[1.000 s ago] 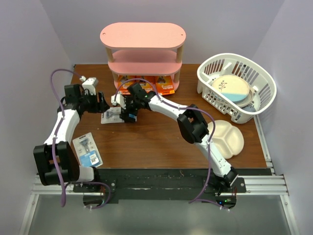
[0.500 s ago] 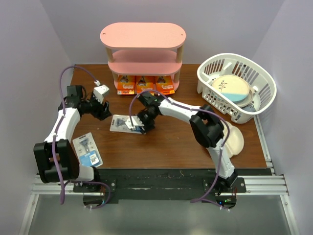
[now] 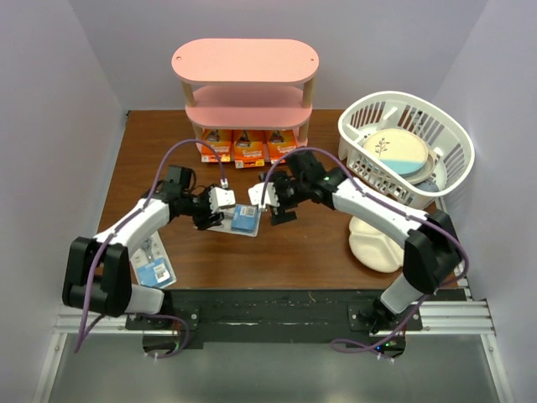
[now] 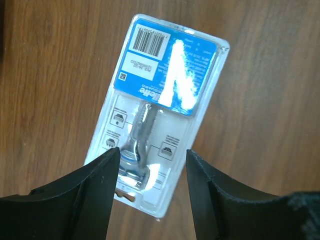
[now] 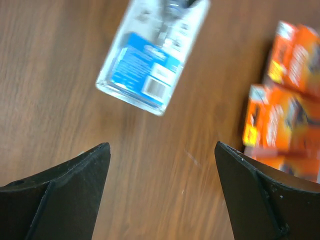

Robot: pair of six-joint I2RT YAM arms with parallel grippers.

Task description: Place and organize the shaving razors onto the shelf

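Slatted basket (image 3: 369, 172) holding plate (image 3: 394, 153), divided plate (image 3: 373, 248) nearby, shelf (image 3: 245, 60) behind

A white slatted basket (image 3: 361, 147) stands at the brown worktop's (image 3: 302, 252) far right, a cream-and-blue plate (image 3: 394, 154) lying inside; a white divided plate (image 3: 373, 248) lies just in front of it

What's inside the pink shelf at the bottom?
Three orange razor packs sit side by side in the bottom level of the pink shelf. The board above covers their tops and anything behind them.
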